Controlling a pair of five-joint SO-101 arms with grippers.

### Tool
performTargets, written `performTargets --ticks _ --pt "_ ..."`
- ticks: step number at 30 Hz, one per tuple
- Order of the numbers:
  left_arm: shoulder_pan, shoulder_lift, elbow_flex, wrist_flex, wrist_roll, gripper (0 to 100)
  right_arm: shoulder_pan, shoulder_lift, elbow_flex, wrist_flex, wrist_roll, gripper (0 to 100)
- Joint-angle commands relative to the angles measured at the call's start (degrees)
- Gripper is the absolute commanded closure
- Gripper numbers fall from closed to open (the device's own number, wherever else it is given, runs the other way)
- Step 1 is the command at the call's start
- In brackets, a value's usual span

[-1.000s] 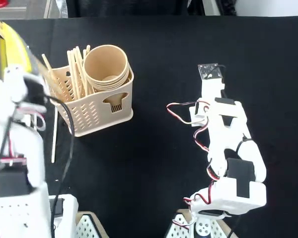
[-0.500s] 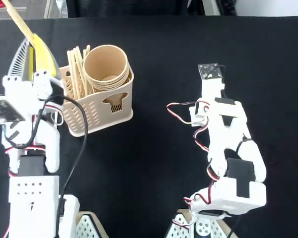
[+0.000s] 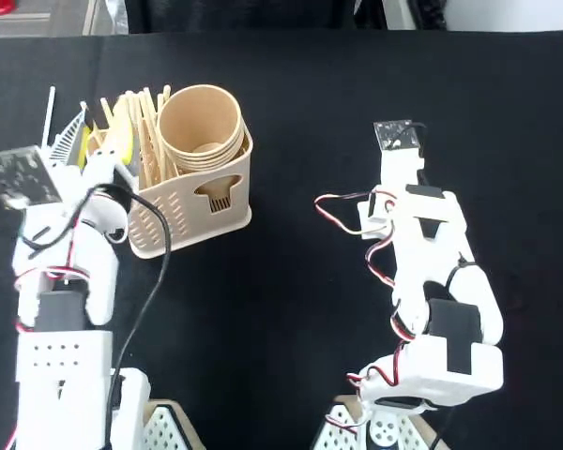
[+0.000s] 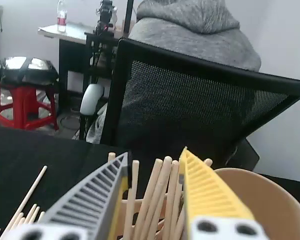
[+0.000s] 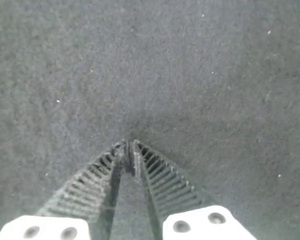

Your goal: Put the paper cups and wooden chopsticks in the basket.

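Black mesh chair (image 4: 200, 110), red stool (image 4: 25, 72), desk (image 4: 70, 34), pale wall (image 4: 285, 35)

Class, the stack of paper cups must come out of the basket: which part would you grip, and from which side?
Probably the rim of the paper cups, from above, one tool finger inside: they stand upright, mouth open, with the basket wall and chopsticks crowding their sides.

I get bright, even light from above; the matte black table (image 3: 291, 84) swallows most shadows, and the white arm (image 3: 441, 281) glares slightly on its upper faces.
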Motion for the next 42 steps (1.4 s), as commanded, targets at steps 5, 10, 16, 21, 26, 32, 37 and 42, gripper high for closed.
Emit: performTargets --ticks 5,10,16,21,26,32,37,42 --pt "-9.63 0.62 -24.31 26.46 0.79 82 0.44 -0.84 -0.31 -0.44 0.44 98.6" --pt "-19.21 12.75 -37.23 42.02 -3.69 82 0.44 -0.84 -0.31 -0.44 0.44 98.6" --pt "-23.43 40.18 -48.66 50.55 -13.36 82 0.44 -0.84 -0.31 -0.44 0.44 98.6" --pt "-26.07 62.77 -57.98 52.31 -19.43 82 0.44 -0.84 -0.31 -0.44 0.44 98.6" --pt "-27.74 81.58 -69.58 52.04 -22.42 82 0.44 -0.84 -0.31 -0.44 0.44 98.6" --pt "-27.3 98.2 -81.63 52.31 -25.14 82 0.44 -0.84 -0.31 -0.44 0.44 98.6" --pt "-26.86 108.57 -89.98 52.22 -25.23 82 0.44 -0.75 -0.31 -0.53 0.44 98.6" --pt "-26.68 115.78 -94.73 52.4 -25.85 84 0.44 -0.75 -0.31 -0.53 0.44 98.6"
